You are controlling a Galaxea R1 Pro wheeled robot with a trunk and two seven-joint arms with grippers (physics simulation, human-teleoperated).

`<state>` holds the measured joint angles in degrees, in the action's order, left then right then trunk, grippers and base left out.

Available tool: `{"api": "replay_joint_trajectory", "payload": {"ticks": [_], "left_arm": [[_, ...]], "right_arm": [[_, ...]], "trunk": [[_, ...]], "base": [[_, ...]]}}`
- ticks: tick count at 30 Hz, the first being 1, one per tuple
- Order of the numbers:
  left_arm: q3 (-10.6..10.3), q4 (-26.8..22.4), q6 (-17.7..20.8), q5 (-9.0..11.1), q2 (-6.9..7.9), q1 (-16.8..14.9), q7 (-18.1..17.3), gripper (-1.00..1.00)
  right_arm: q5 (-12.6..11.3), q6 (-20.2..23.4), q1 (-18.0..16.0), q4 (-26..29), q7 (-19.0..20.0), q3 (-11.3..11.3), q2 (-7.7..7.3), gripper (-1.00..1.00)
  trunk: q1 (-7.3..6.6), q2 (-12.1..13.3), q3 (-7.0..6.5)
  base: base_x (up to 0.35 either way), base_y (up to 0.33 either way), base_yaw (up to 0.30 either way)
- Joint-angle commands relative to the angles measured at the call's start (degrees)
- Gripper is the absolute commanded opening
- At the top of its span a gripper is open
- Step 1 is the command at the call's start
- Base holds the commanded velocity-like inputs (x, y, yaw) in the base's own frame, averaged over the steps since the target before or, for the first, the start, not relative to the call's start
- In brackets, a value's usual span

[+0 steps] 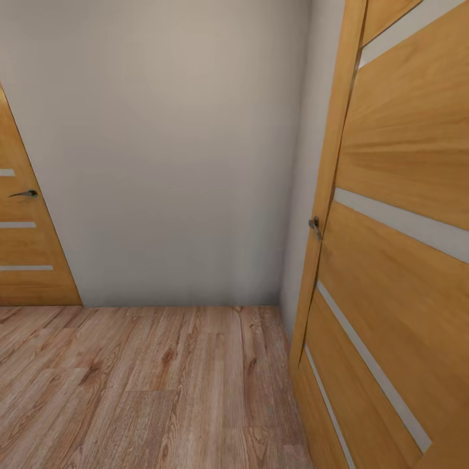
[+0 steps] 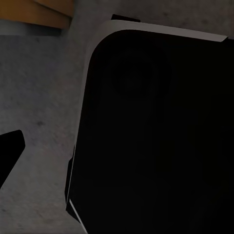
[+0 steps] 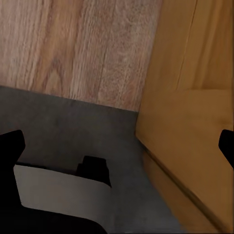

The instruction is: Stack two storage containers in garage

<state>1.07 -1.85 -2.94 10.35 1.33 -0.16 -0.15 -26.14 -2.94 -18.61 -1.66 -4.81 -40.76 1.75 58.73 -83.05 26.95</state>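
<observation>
In the right wrist view the right pincer shows as two dark fingertips at opposite edges of the picture, one on one side and the other across from it. They stand wide apart with nothing between them, so this pincer is released. Beneath it lies dark grey speckled floor, which meets light wood plank floor along a straight seam. A wooden door stands just beside the pincer, its lower edge close to the grey floor. A pale panel with a black block on it, part of the robot's body, sits near the first fingertip.

In the left wrist view only one dark fingertip of the left pincer shows, so I cannot tell whether it is released or clenched. Next to it a large black rounded robot part covers much of the grey floor.

From the head, an open wooden door with pale stripes stands at the right, its handle at the edge. A plain beige wall lies ahead, and a second striped door at the left. The orange-red containers are nowhere to be placed from these pictures.
</observation>
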Motion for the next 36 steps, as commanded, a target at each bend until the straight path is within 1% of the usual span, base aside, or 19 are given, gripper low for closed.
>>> {"api": "replay_joint_trajectory", "payload": {"ticks": [1, 4, 6, 8, 10, 13, 22, 31, 36], "left_arm": [[0.07, 0.01, -0.13, 0.29, 0.00, -0.02, -0.02, 1.00], [0.07, 0.01, -0.13, 0.25, -0.01, -0.02, 0.03, 1.00], [0.07, 0.01, -0.13, 0.22, -0.01, -0.02, 0.02, 1.00], [0.07, 0.01, -0.13, 0.21, -0.01, -0.02, 0.04, 1.00], [0.07, 0.01, -0.13, 0.20, -0.03, -0.02, 0.06, 1.00], [0.07, 0.01, -0.13, 0.20, -0.02, -0.02, 0.06, 1.00], [0.07, 0.01, -0.15, 0.27, -0.06, -0.02, 0.07, 1.00], [0.04, 0.01, -0.13, 0.20, -0.10, -0.02, 0.07, 1.00], [0.06, 0.01, -0.06, 0.40, -0.02, -0.02, 0.19, 1.00]], "right_arm": [[-0.53, -0.42, 0.21, -0.17, -0.04, -0.48, -0.10, 1.00], [-0.66, -1.07, 2.20, -0.18, -0.03, -0.47, -1.67, 1.00], [-0.86, -1.51, 3.12, -0.19, -0.03, -0.42, -2.18, 1.00], [-1.34, -1.87, 4.01, -0.19, -0.03, -0.40, -2.47, 1.00], [-2.07, -2.14, 5.85, -0.19, -0.03, -0.38, -2.77, 1.00], [-2.22, -2.18, 7.03, -0.19, -0.03, -0.37, -3.05, 1.00], [-1.94, -2.11, 9.74, -0.19, -0.03, -0.46, -2.91, 1.00], [-2.39, -2.11, 10.01, -0.19, -0.10, -0.38, -2.54, 1.00], [-2.40, -2.00, 10.02, -0.19, -0.08, -0.37, -2.49, 1.00]], "trunk": [[0.00, -0.03, 0.05], [0.00, -0.03, 0.05], [0.00, -0.03, 0.05], [0.00, -0.03, 0.05], [0.00, -0.03, 0.05], [0.00, -0.03, 0.05], [0.00, -0.03, 0.05], [0.00, -0.03, 0.05], [0.00, -0.03, 0.05]], "base": [[0.000, 0.000, 0.000], [0.000, 0.000, 0.000], [0.000, 0.000, 0.000], [0.000, 0.000, 0.000], [0.000, 0.000, 0.000], [0.000, 0.000, 0.000], [0.000, 0.000, 0.000], [0.008, 0.000, 0.000], [0.211, 0.000, 0.000]]}}
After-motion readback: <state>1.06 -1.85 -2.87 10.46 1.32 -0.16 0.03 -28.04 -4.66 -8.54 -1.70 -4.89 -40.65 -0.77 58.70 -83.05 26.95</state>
